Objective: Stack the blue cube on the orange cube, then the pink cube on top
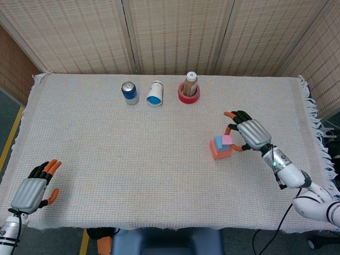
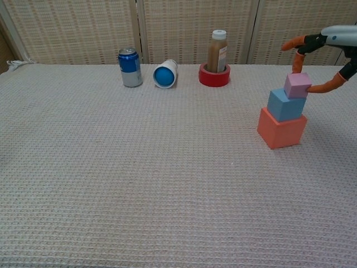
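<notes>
Fingers (image 1: 231, 129) of our right hand (image 1: 249, 134) pinch the small pink foam cube (image 1: 227, 139), which in our head view sits on the blue foam cube (image 1: 219, 144), itself on the larger orange foam cube (image 1: 217, 152). Our left hand (image 1: 31, 192) rests at the near left table edge, fingers loosely extended, holding nothing.

From the chest view, orange-tipped fingers (image 2: 298, 60) and thumb flank the pink cube (image 2: 297, 85) atop the tilted blue (image 2: 284, 105) and orange (image 2: 281, 129) stack.

Right hand (image 1: 251, 134) pinches pink cube (image 1: 227, 139) — atop stack.
</notes>
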### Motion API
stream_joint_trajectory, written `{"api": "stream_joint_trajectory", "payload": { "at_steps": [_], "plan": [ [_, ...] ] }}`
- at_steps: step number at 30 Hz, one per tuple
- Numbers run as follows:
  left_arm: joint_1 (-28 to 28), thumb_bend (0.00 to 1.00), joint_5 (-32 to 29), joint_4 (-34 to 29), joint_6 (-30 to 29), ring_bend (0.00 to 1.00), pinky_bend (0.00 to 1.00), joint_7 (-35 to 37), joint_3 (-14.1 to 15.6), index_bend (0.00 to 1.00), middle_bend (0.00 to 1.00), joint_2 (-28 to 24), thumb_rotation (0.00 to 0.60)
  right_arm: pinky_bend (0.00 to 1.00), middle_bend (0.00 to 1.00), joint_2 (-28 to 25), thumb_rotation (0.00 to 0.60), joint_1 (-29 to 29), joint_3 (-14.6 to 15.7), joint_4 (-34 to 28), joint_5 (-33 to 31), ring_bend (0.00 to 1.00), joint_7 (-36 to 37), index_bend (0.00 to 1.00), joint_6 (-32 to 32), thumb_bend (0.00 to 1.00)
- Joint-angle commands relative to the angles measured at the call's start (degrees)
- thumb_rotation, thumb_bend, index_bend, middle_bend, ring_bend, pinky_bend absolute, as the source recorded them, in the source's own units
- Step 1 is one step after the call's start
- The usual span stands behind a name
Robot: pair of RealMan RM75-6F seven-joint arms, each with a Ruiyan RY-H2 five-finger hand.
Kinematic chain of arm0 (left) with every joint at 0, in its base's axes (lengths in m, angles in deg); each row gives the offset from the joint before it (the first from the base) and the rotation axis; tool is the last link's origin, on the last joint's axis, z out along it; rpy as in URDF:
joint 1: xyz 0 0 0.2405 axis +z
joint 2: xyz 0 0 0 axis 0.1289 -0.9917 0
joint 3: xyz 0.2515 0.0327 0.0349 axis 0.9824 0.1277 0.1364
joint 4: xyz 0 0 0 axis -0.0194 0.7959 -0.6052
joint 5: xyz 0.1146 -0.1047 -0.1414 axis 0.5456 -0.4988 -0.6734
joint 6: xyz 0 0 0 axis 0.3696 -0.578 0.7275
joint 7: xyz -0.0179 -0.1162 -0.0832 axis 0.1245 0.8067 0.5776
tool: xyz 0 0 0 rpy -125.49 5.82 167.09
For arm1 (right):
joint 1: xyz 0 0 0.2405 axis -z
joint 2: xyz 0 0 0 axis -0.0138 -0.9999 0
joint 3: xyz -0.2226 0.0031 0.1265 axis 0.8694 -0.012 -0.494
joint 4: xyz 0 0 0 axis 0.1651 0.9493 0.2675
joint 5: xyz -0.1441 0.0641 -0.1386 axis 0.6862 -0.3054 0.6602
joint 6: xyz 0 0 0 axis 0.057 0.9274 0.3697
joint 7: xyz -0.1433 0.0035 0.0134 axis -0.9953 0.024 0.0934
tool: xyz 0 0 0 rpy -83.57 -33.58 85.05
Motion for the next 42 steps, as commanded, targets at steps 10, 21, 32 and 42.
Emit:
{"api": "stream_joint_trajectory", "payload": {
  "at_steps": [10,21,32,42],
  "plan": [
    [0.01,0.46,0.19,-0.12,-0.10,0.00,0.11,0.21,0.09,0.00,0.00,-0.12,0.600,0.00,0.06,-0.26,0.600,-0.09,-0.01,-0.45,-0.28,0.00,0.68,0.57,0.53,0.45],
    [0.01,0.46,0.51,-0.11,-0.19,0.00,0.11,0.45,0.23,0.00,0.00,-0.18,0.600,0.00,0.06,-0.88,0.600,0.08,0.43,-1.00,-0.32,0.00,0.49,0.57,0.74,0.45],
    [-0.24,0.46,0.26,-0.06,0.39,0.00,0.11,0.06,0.29,0.00,0.00,0.04,0.600,0.00,0.06,0.78,0.600,-0.14,0.88,0.80,-0.28,0.00,1.36,0.57,0.28,0.45],
    [-0.36,0.46,0.14,-0.14,0.72,0.00,0.11,0.07,0.38,0.00,0.00,-0.01,0.600,0.00,0.05,1.00,0.600,-0.23,1.02,1.39,-0.38,0.00,1.36,0.56,0.25,0.45]
  ]
}}
